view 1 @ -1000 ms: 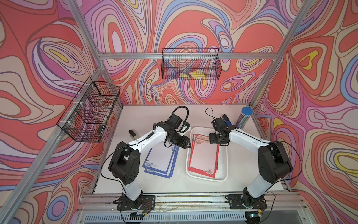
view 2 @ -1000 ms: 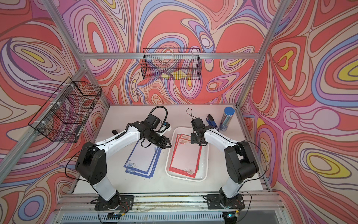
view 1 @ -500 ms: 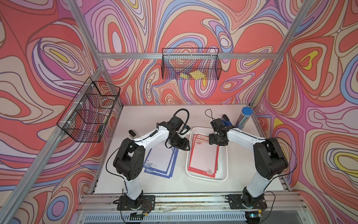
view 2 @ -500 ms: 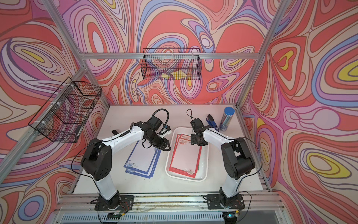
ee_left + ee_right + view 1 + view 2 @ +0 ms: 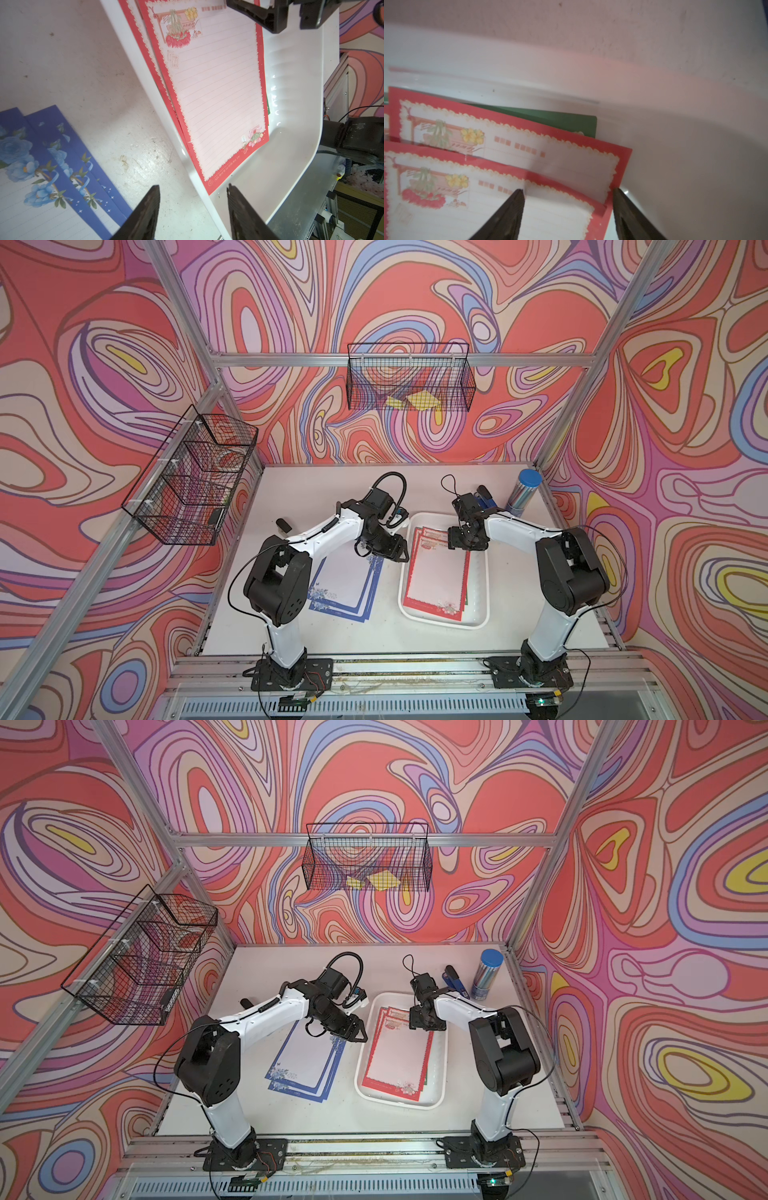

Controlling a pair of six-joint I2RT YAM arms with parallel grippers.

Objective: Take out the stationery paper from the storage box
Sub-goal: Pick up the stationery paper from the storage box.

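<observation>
The storage box point(image 5: 441, 620) point(image 5: 394, 1100) is a shallow white tray right of the table's centre. Red-bordered stationery paper point(image 5: 436, 572) point(image 5: 397, 1056) point(image 5: 218, 83) point(image 5: 571, 166) lies fanned inside it, over a green sheet point(image 5: 560, 120). More blue-bordered sheets point(image 5: 345, 585) point(image 5: 305, 1065) point(image 5: 41, 166) lie on the table left of the box. My left gripper point(image 5: 401, 553) point(image 5: 361, 1036) point(image 5: 192, 187) is open above the box's left rim, holding nothing. My right gripper point(image 5: 463, 545) point(image 5: 426, 1025) point(image 5: 568, 190) is open, its jaws either side of the top red sheet's far right corner.
A blue-capped cylinder point(image 5: 524, 493) and a blue tool point(image 5: 455, 979) stand behind the box at the back right. A small black object point(image 5: 284, 526) lies at the left. Wire baskets hang on the back wall point(image 5: 409, 379) and the left wall point(image 5: 195, 481).
My left arm has shifted slightly toward the box and its jaws have narrowed a little. The right gripper has stayed over the sheets' far corner.
</observation>
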